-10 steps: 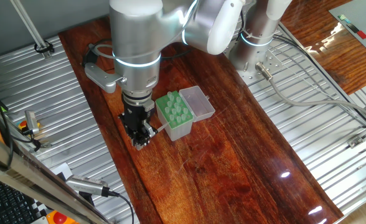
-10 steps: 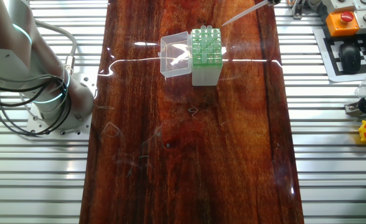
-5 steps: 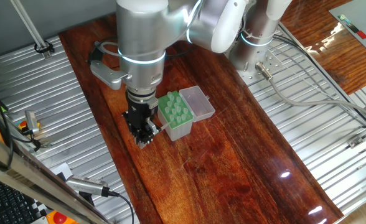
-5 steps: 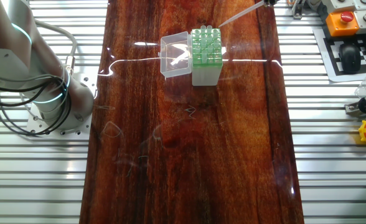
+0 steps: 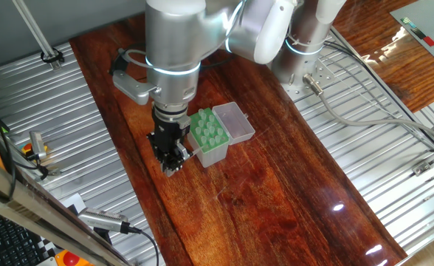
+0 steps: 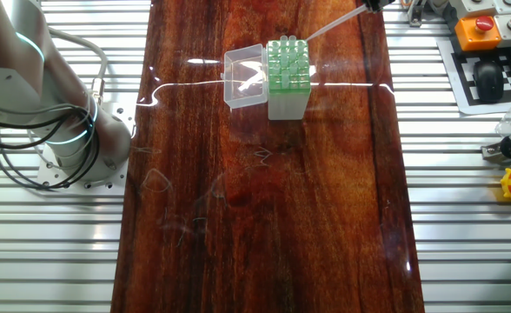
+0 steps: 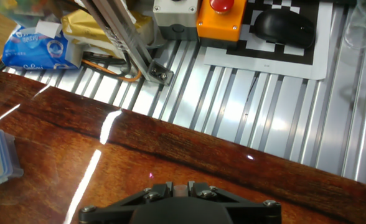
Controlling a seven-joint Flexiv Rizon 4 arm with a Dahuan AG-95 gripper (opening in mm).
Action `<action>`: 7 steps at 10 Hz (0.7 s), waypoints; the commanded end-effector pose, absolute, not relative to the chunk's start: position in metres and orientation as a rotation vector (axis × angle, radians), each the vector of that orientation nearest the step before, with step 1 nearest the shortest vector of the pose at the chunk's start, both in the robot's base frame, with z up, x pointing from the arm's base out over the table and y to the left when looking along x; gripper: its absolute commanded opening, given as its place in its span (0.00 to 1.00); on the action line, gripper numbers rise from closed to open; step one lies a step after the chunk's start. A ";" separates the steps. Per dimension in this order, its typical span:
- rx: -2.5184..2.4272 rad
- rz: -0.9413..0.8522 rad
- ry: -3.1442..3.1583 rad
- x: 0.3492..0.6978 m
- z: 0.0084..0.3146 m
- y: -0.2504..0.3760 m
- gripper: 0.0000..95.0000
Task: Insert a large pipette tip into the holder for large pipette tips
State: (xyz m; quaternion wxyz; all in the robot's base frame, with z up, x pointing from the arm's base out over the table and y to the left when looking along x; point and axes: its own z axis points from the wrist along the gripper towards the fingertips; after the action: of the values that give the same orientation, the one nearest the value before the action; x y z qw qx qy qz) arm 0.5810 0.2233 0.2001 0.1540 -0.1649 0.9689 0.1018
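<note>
The holder for large pipette tips [image 5: 207, 134] is a small box with a green perforated top [image 6: 288, 63], and its clear lid [image 6: 245, 76] lies open beside it. My gripper [image 5: 170, 158] hangs well above the table, to the side of the holder, on the side away from the lid. It is shut on the large pipette tip [image 6: 332, 23], a thin whitish cone that slants down from the jaws toward the holder's green top. In the hand view the jaws [image 7: 180, 185] sit at the bottom edge, closed on the tip's pale butt end.
The dark wooden board [image 6: 264, 217] is flanked by ribbed metal tabletop [image 6: 481, 217]. Beyond the board's edge near my gripper stand an orange emergency-stop box [image 7: 220, 18] and a black mouse [image 7: 281, 28]. The arm's base [image 6: 64, 130] sits at the far side.
My arm has shifted a little toward the holder with the tip in its jaws. The tip's thin end has come closer to the green top's edge.
</note>
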 end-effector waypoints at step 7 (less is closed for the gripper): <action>-0.470 0.300 2.746 0.568 0.191 0.221 0.00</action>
State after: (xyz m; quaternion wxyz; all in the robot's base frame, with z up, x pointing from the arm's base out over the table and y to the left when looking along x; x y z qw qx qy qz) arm 0.5670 0.2217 0.1895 0.1691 -0.1664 0.9655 0.1074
